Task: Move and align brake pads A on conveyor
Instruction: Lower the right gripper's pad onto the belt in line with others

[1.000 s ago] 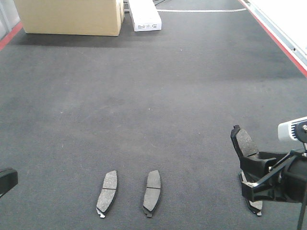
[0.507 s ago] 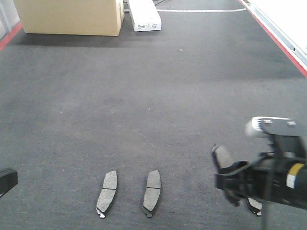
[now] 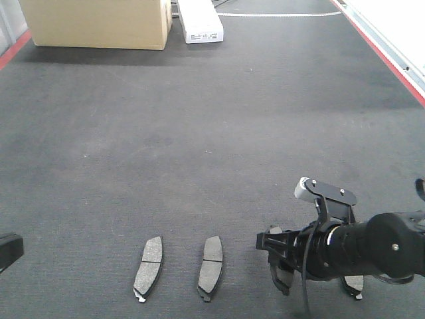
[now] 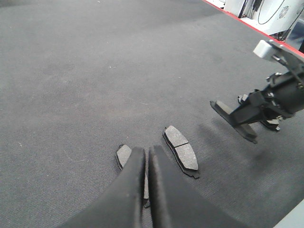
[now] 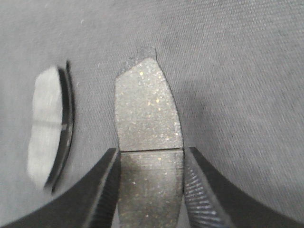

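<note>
Your held brake pad (image 5: 149,123) sat clamped between the two fingers of the right end effector (image 5: 149,190), its rough face and centre groove turned toward the wrist camera, its far end pointing away over the conveyor (image 3: 199,146). In the front view that right end effector (image 3: 282,266) hung low over the belt, near the bottom right, with the pad mostly hidden behind the black fingers. Just beside it in the wrist view lay another pad (image 5: 47,128), blurred, flat on the belt to the left.

Two pads rested side by side on the belt in the front view: the left one (image 3: 148,267) and the right one (image 3: 210,267), both lengthwise and roughly parallel, apart from each other. A fourth pad (image 3: 354,284) peeked out on the belt behind the right arm, largely covered.

Your left end effector (image 4: 145,190) had its fingers pressed together with nothing between them, held high at the left edge, well to the left of the two resting pads.

At the belt's far end stood a cardboard box (image 3: 96,23) and a white carton (image 3: 199,20); a red edge strip (image 3: 385,56) ran along the right side.
</note>
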You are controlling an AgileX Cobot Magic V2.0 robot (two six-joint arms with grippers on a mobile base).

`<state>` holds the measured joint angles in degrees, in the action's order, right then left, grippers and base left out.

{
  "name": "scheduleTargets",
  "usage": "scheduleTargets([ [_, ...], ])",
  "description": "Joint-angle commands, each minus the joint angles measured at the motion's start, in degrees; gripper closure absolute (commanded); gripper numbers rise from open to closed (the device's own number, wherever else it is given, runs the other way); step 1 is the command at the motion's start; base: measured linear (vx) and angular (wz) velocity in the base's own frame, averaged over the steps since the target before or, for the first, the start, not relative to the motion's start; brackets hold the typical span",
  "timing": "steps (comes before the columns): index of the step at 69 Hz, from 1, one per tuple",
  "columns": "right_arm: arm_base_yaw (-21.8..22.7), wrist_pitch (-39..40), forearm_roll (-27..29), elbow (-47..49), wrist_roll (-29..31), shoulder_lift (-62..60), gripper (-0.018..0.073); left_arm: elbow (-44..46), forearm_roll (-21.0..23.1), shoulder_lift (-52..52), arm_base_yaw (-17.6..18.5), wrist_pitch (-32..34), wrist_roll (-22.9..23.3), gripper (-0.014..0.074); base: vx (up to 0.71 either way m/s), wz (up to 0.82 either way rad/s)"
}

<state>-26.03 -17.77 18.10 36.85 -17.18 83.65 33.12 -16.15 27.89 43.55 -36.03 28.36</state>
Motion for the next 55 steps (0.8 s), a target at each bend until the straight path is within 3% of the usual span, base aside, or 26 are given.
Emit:
scheduleTargets([
  [1, 0.19, 3.97, 0.72, 1.98, 0.13, -0.74, 0.0409, 1.52, -0.45, 0.37, 0.37, 3.76, 0.52, 0.0604, 0.0, 0.0],
  [32, 0.19, 3.71, 0.74, 1.93, 0.06, 3.46, 0.0386, 1.52, -0.45, 0.39, 0.37, 3.76, 0.52, 0.0603, 0.0, 0.0],
  [55, 0.19, 3.64, 0.68, 1.93, 0.06, 3.53, 0.0251, 1.52, -0.45, 0.39, 0.37, 3.76, 0.52, 0.0603, 0.0, 0.0],
])
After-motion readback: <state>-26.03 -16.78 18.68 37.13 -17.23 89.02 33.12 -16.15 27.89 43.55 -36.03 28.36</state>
